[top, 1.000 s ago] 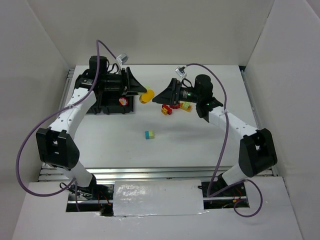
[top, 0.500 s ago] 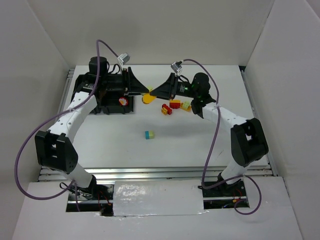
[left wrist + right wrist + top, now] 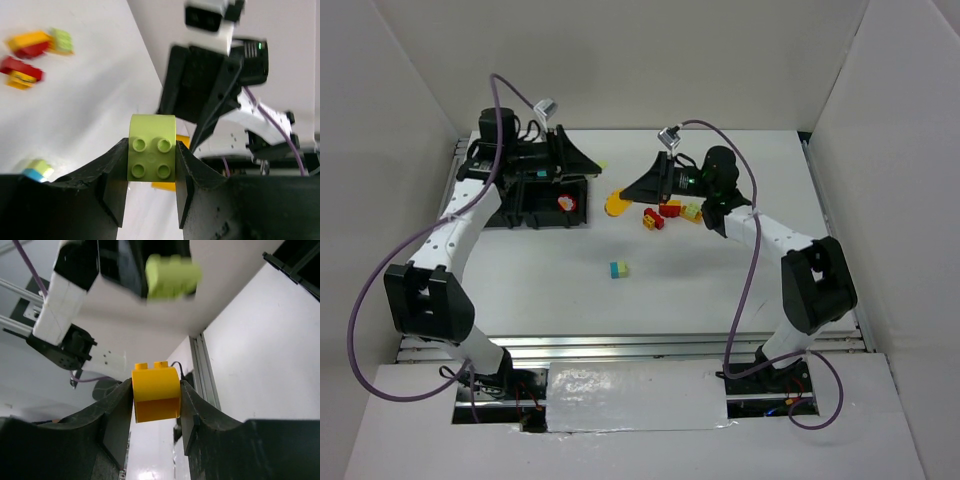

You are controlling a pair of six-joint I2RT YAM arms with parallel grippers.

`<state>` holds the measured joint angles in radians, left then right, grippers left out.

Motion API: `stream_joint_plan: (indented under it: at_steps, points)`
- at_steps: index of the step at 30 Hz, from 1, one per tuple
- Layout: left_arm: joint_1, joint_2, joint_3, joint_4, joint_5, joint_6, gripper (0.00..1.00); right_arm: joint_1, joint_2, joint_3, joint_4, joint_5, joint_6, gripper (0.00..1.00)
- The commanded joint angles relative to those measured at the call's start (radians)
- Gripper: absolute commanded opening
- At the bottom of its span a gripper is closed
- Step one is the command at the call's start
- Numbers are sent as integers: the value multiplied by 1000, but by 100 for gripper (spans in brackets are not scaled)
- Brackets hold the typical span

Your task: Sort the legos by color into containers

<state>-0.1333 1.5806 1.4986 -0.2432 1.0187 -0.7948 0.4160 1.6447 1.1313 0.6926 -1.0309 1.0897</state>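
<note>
left wrist view: the left end effector is clenched on a lime-green rounded plastic brick, studs facing the camera. the right end effector grasps a yellow rounded plastic brick. from above, a teal-and-yellow brick lies on the white table at 6 o'clock of the yellow one, and the black plastic tray at its 9 o'clock.

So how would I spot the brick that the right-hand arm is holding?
Look over the far half of the white table for the right gripper. Pinched in it is a rounded yellow brick. The left gripper facing it holds a lime-green brick instead.
</note>
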Motion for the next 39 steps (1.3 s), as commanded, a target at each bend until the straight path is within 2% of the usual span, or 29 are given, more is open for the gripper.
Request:
stream_joint_plan:
  at_steps: [1,4,7,8,10,11,14,19,25,26,27,30,35,38,39]
  points:
    - [83,1,15,39,-25,-17,0,6,-59,-19,-73,-57,-114,0]
    - [112,5,34,-19,-58,34,0,-2,-75,-34,-113,-49,-140,0]
    - [130,22,84,-206,-292,138,0,-3,-97,-8,-328,41,-262,0]
    - [130,39,107,-258,-465,173,0,-3,-106,16,-464,75,-340,0]
    - [182,108,190,-404,-645,172,0,7,-140,42,-588,196,-410,0]
    - [211,139,250,-444,-786,148,0,9,-149,67,-696,236,-471,0]
    - [247,308,380,-515,-966,112,0,14,-184,100,-842,347,-542,0]
    - [274,519,676,-588,-1111,97,0,14,-218,140,-985,417,-619,0]
    - [319,691,787,-571,-1132,75,0,12,-223,157,-1037,408,-648,0]
    - [319,708,785,-556,-1135,78,2,12,-218,165,-1047,416,-654,0]
    - [319,713,782,-545,-1147,78,10,14,-220,171,-1055,417,-662,0]
    - [325,731,765,-479,-1123,75,23,12,-229,174,-1073,430,-683,0]
    - [334,771,822,-443,-1086,66,40,12,-255,165,-1098,453,-711,0]
    - [340,768,818,-421,-1083,62,64,12,-264,165,-1105,473,-726,0]
    - [340,765,818,-418,-1083,62,68,12,-266,163,-1105,474,-725,0]
